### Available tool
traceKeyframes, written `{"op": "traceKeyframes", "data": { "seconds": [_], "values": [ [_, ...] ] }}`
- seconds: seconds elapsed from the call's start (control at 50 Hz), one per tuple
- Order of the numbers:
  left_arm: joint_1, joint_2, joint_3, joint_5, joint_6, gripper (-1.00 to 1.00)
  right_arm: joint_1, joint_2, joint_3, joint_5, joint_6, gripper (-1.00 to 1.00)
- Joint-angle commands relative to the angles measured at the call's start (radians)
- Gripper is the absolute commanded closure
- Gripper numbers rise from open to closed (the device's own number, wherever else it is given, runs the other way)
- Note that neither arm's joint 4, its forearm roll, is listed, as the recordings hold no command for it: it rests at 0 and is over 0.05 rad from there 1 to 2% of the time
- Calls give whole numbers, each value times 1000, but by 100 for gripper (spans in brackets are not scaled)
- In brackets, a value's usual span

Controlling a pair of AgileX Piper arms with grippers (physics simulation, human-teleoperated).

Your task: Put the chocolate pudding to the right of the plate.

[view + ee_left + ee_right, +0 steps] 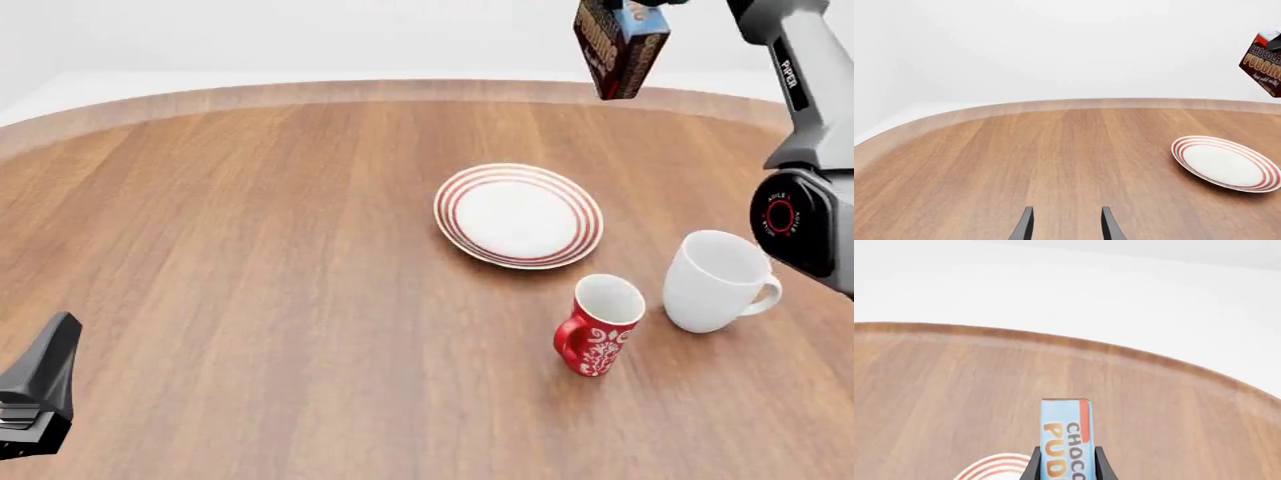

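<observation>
one carton, the chocolate pudding (618,45), hangs high in the air in my right claw (1066,462), whose two fingers are clamped on its narrow sides. it is tilted, well clear of the table (240,250), above the far side and a little right of the plate (518,215). from my right wrist i see the carton's blue top and orange lettering, with a sliver of the plate's red rings below and bare wood running to the far curved edge.

to the plate's right, the wood is open toward the far edge. nearer me on that side stand a white mug (717,280) and a red mug (601,324), close to each other and near the plate's near-right rim. my right arm (801,150) comes down along the right edge of the front view, just beside the white mug.

my left claw (1066,225) sits low at the near left corner, fingers spread apart and holding nothing. from it i see a wide stretch of bare wood ahead, with the plate and the raised carton off to one side.
</observation>
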Motion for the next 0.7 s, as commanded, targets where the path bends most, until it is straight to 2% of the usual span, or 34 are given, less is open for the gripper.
{"op": "traceKeyframes", "data": {
  "seconds": [0.02, 0.04, 0.08, 0.12, 0.34, 0.52, 0.6, 0.7],
  "values": [
    [0, 0, 0, 0, 0, -100, -73, -125, 358, -192, -24, 100],
    [0, 0, 0, 0, 0, -100, -84, -148, 425, -226, -29, 100],
    [0, 0, 0, 0, 0, -100, -90, -161, 461, -244, -29, 100],
    [0, 0, 0, 0, 0, -100, -107, -185, 544, -288, -47, 100],
    [0, 0, 0, 0, 0, -100, -131, -276, 769, -388, -91, 100],
    [0, 0, 0, 0, 0, -100, -162, -300, 877, -441, -130, 100],
    [0, 0, 0, 0, 0, -100, -172, -311, 896, -453, -116, 100],
    [0, 0, 0, 0, 0, -100, -180, -310, 949, -491, -128, 100]
  ]
}}
